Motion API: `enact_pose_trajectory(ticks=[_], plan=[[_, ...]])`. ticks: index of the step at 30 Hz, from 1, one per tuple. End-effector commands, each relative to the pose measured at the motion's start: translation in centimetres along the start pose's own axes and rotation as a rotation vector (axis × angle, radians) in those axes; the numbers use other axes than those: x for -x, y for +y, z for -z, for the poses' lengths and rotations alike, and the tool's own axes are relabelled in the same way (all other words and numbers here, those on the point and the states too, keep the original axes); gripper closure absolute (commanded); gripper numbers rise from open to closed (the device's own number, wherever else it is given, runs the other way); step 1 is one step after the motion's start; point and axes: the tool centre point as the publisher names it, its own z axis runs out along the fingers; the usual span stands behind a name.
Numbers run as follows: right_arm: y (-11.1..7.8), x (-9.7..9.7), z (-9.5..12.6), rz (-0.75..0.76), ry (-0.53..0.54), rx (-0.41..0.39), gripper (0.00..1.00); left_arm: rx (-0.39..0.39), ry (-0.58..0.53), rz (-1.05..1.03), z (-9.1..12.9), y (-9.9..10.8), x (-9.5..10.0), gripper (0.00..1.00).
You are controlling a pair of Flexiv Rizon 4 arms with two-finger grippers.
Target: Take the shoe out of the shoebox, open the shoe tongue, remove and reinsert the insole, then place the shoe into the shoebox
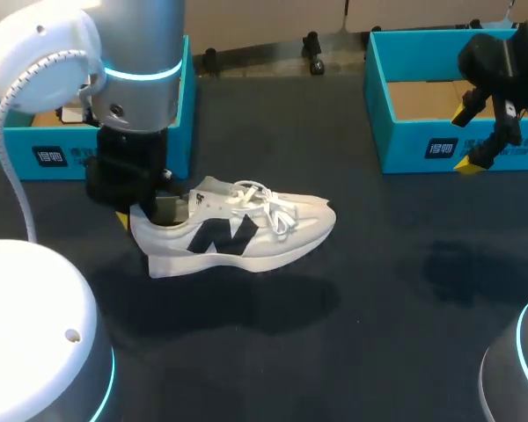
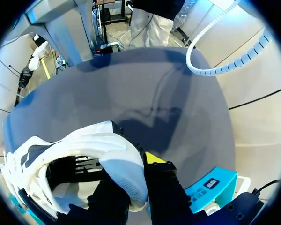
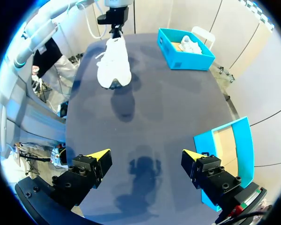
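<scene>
A white shoe [image 1: 246,230] with a dark side logo and loose laces hangs above the dark table, toe pointing right. My left gripper [image 1: 145,215] is shut on its heel collar, one finger inside the shoe opening and one behind the heel. In the left wrist view the heel of the shoe [image 2: 84,140] sits clamped between the fingers of the left gripper [image 2: 131,176]. My right gripper [image 1: 471,136] hangs open and empty above the front wall of the right blue shoebox [image 1: 422,145]. The right wrist view shows the right gripper [image 3: 147,159] over bare table, the shoe [image 3: 113,63] far ahead.
A second blue shoebox [image 1: 35,154] stands at the back left behind my left arm; in the right wrist view this second shoebox [image 3: 185,49] holds another white shoe. The right shoebox [image 3: 225,154] lies beside my right gripper.
</scene>
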Motion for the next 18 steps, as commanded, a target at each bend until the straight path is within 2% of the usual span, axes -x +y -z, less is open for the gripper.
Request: enact_pose_trajectory(ticks=[1,5,10,16,18], plan=[[0.1,0.1,-0.1,-0.001,0.002,-0.003,0.0,-0.001,0.0,-0.001,0.1,0.1,0.0,1.0],[0.1,0.1,-0.1,-0.001,0.002,-0.003,0.0,-0.002,-0.009,0.041,-0.3,0.5,0.3,1.0],[0.1,0.1,-0.1,-0.001,0.002,-0.003,0.0,0.048,0.003,0.117,-0.8,2.2,0.8,1.0],[0.1,0.1,-0.1,-0.001,0.002,-0.003,0.0,0.105,0.07,0.152,-2.2,3.6,1.8,1.0],[0.1,0.1,-0.1,-0.001,0.002,-0.003,0.0,0.099,0.09,0.151,-2.9,3.9,2.0,1.0]])
